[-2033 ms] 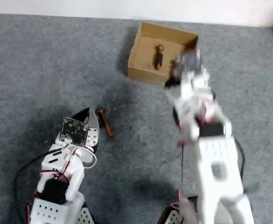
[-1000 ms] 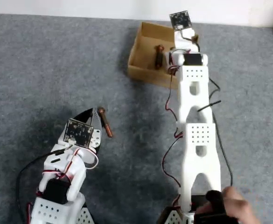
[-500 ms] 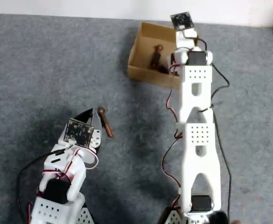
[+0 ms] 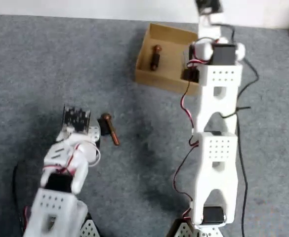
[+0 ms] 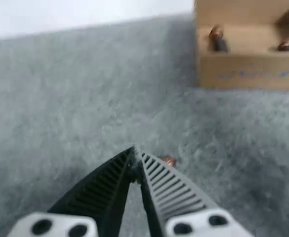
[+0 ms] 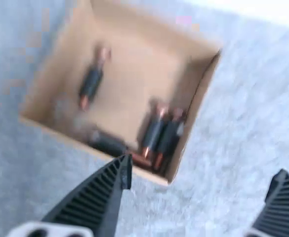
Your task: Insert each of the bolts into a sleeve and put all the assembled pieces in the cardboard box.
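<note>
Bolt: a copper-coloured metal bolt (image 4: 110, 131) lies on the grey felt-covered table (image 4: 40, 64), left of centre in the high view. Its head points toward the top of the frame and its shank slants down and right.
Nearer arm: the black ribbed left hand (image 5: 136, 165) is clenched on nothing, just left of the bolt.
Far arm: the black ribbed right hand (image 6: 203, 170) is released wide above the brown cardboard box (image 4: 154, 79), upper middle.
Box: it holds dark-sleeved bolts (image 6: 91, 81), probably four; one is blurred.
Room: open table lies all round the bolt.
</note>
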Available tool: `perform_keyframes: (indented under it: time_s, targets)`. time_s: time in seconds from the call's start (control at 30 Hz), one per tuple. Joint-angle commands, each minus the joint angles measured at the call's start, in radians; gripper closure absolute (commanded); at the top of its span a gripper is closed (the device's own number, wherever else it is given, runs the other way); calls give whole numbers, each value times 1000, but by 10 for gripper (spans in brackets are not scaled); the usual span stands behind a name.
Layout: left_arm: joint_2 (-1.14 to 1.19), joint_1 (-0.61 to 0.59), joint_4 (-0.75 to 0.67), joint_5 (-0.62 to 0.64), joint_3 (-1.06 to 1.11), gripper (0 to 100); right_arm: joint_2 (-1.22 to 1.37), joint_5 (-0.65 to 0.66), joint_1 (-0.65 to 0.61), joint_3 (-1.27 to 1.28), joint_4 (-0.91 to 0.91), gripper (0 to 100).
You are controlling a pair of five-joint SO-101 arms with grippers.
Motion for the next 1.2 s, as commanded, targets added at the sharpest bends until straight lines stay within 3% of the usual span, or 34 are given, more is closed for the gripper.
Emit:
perform_keyframes:
  time_s: [0.0, 0.3, 0.67, 0.93, 1.17]
  targets:
    - [269, -22, -31, 6, -165, 986, -196, -34, -13, -120, 28, 617]
    - [588, -110, -29, 120, -344, 986, -564, -37, -143, 7, 28, 617]
    - [591, -104, -29, 124, -346, 986, -1208, -37, -493, 1015, 12, 617]
    - [591, -105, -29, 124, -346, 986, -1627, 14, -533, 1879, -308, 617]
    - [591, -107, -31, 126, -346, 986, -1844, 75, -613, 2539, -711, 617]
